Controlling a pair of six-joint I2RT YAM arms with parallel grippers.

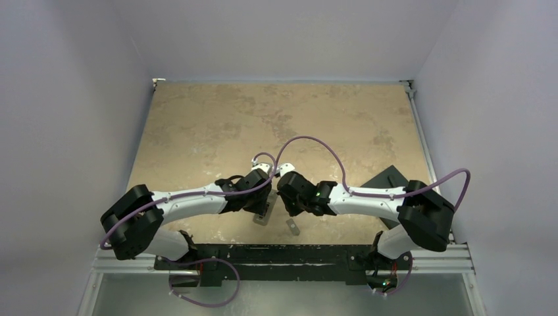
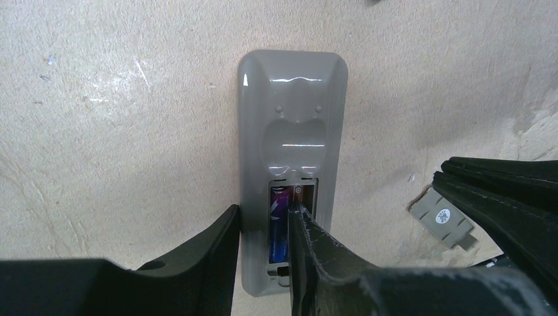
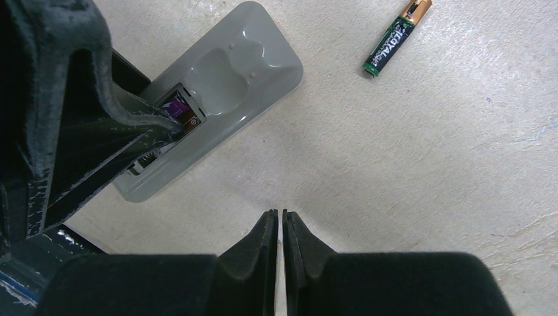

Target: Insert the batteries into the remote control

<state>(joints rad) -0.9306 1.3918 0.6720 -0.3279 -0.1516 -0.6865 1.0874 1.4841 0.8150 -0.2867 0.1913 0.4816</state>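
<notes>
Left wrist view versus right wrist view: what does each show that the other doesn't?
Only the left wrist view shows the small grey cover piece lying on the table beside the remote control. Only the right wrist view shows the dark battery with the brassy end, loose on the table, and the right gripper shut, empty. Both show the remote underside up, the purple battery in its recess, and the left gripper straddling that battery and the remote's edge.
</notes>
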